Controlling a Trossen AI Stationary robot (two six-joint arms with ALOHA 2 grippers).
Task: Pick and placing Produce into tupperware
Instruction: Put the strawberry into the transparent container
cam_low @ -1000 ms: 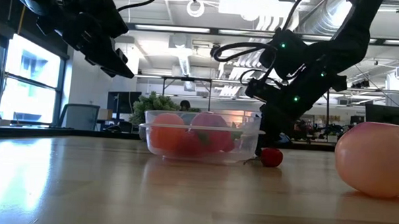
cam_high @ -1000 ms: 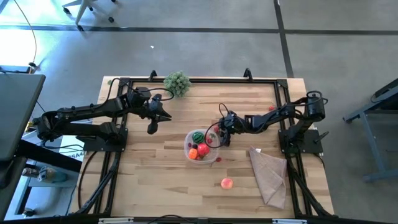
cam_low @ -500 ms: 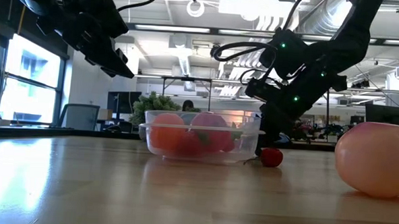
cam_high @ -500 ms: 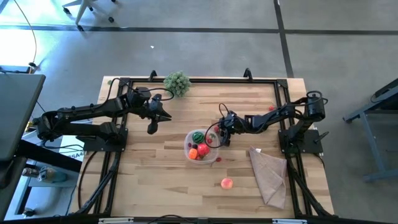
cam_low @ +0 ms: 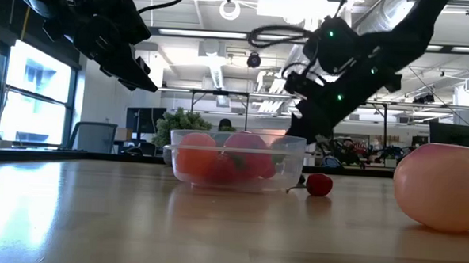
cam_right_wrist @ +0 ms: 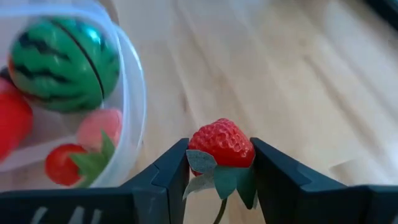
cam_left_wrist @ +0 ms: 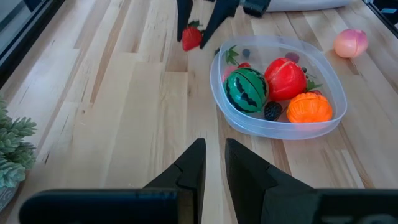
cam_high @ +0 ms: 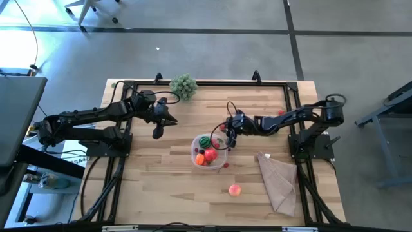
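Now the right gripper (cam_right_wrist: 219,163) is lifted off the table, jaws partly closed on a toy strawberry (cam_right_wrist: 221,144), just beside the tupperware (cam_high: 224,163); a second ago it sat lower, beside the rim. Inside lie a toy watermelon (cam_left_wrist: 245,89), tomato (cam_left_wrist: 285,78) and orange piece (cam_left_wrist: 309,107). A peach (cam_high: 235,189) stays near the tan cloth (cam_high: 279,180). Back by the plant clump (cam_high: 183,84), the left gripper (cam_left_wrist: 211,163) hovers unchanged, jaws shut and empty.

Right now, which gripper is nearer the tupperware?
Right. The right gripper holds a strawberry just beside the tupperware rim; the left gripper hangs farther off on its other side.
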